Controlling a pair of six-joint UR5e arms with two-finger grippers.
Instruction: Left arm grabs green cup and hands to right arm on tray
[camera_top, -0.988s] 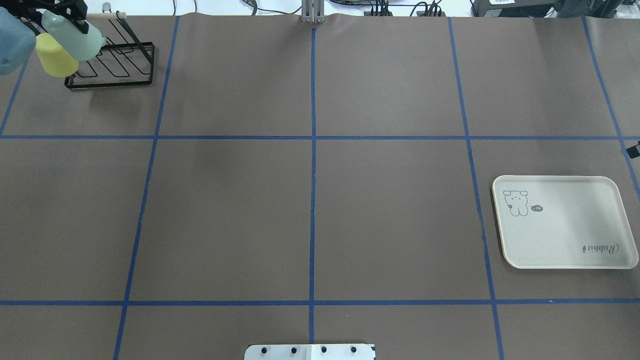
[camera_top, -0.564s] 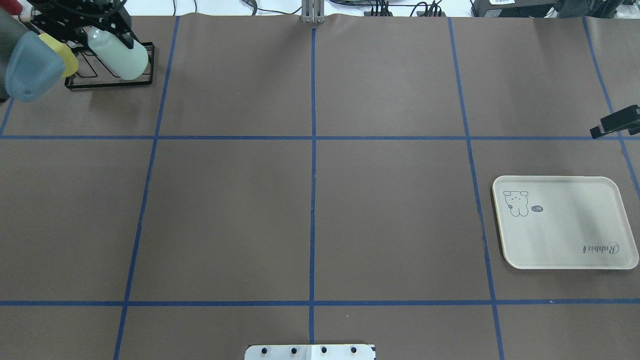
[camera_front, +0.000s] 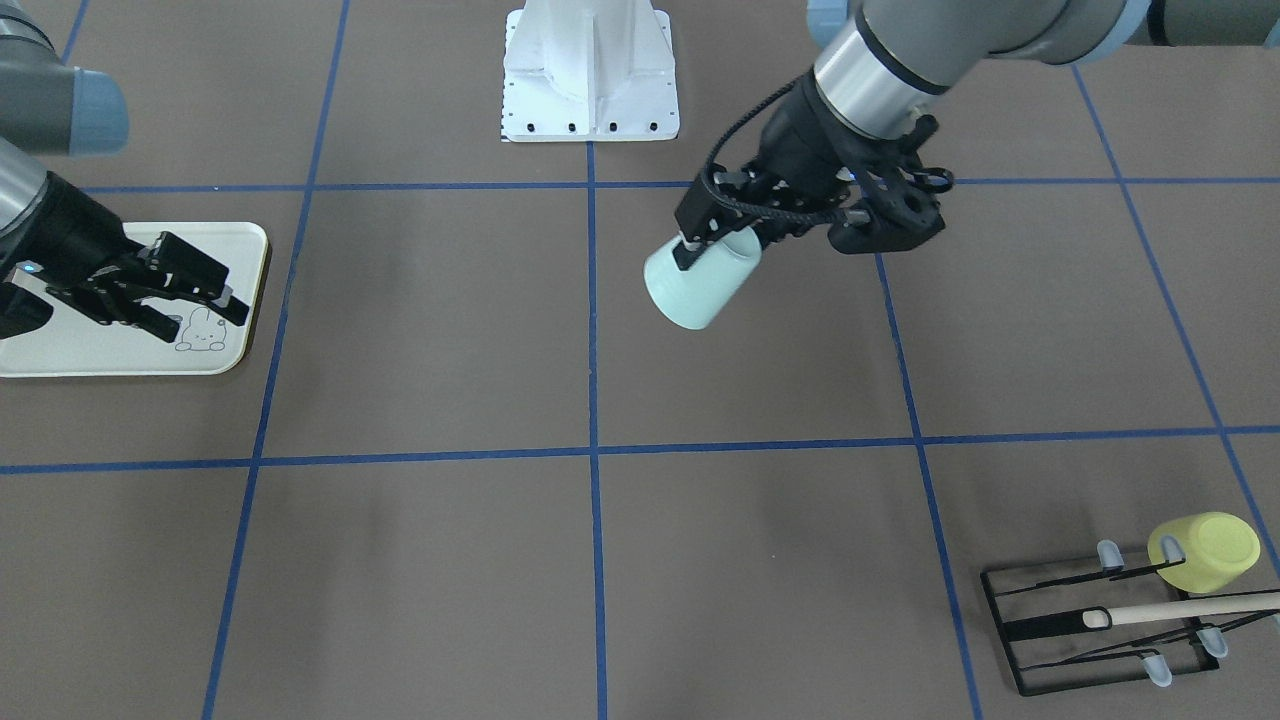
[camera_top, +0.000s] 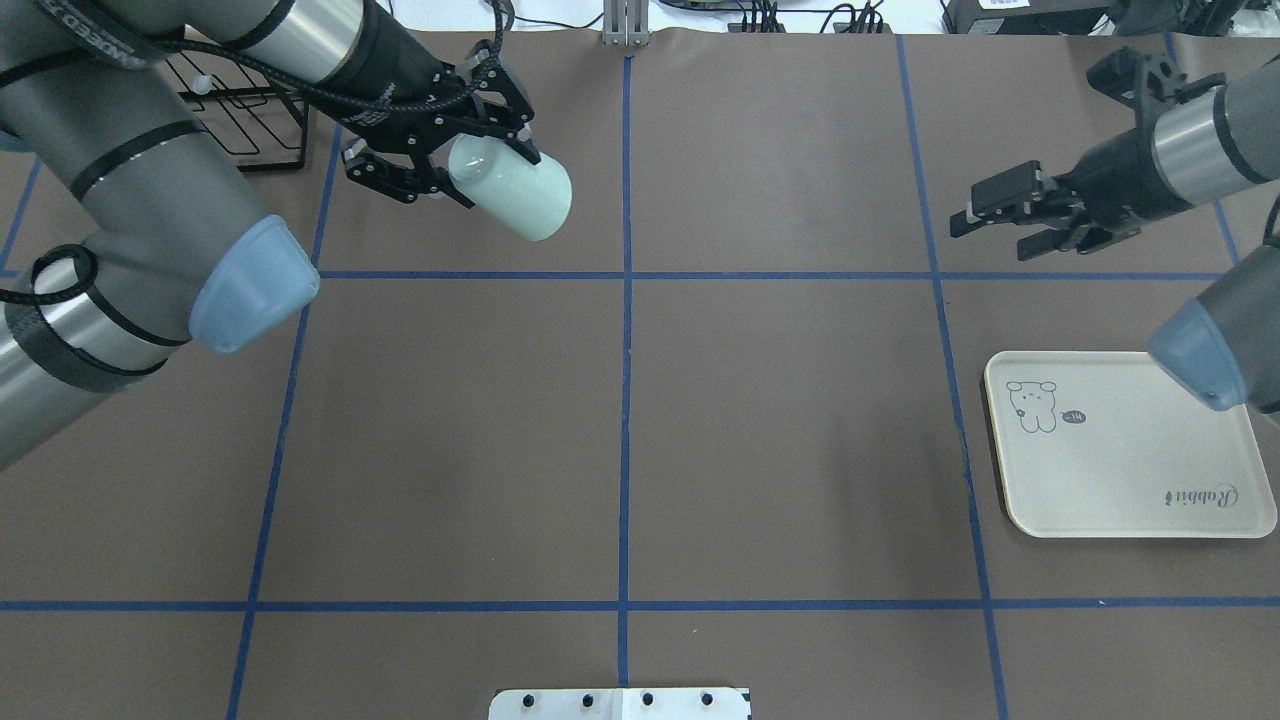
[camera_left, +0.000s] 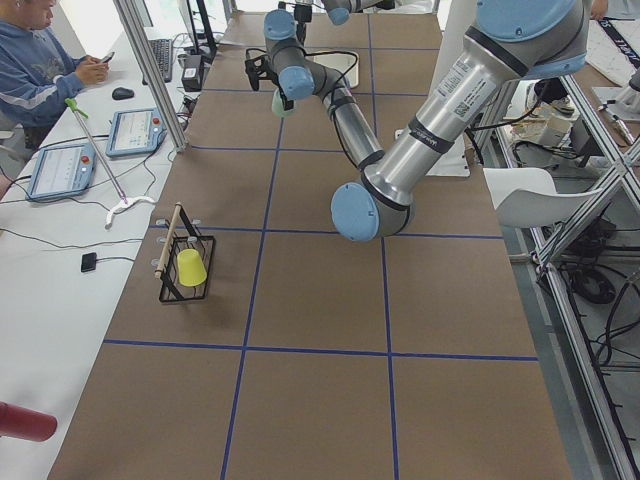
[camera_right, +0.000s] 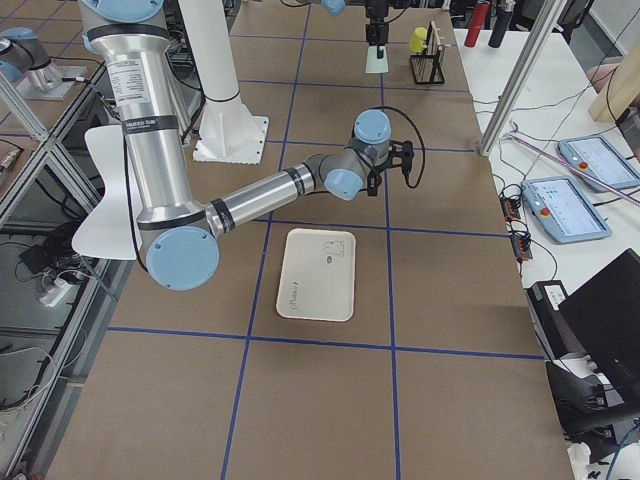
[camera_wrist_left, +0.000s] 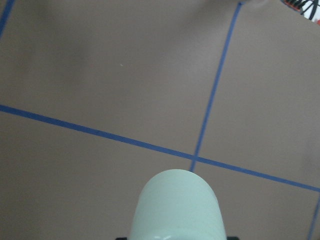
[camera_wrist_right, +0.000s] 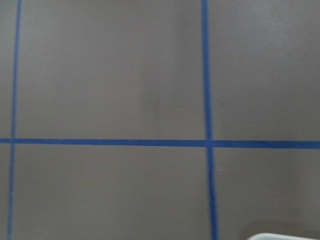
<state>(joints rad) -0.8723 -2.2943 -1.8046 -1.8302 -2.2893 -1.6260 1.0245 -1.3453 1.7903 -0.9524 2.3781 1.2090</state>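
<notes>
As I read the overhead feed, my left gripper is clamped on the narrow end of the cup. The cup juts out from the fingers, tilted, wide end outward, held off the table on the far side, left of centre. It is pale mint, smooth, tapered, with no handle. My right gripper hangs with its jaws apart at far right, beyond the tray, well apart from the cup.
</notes>
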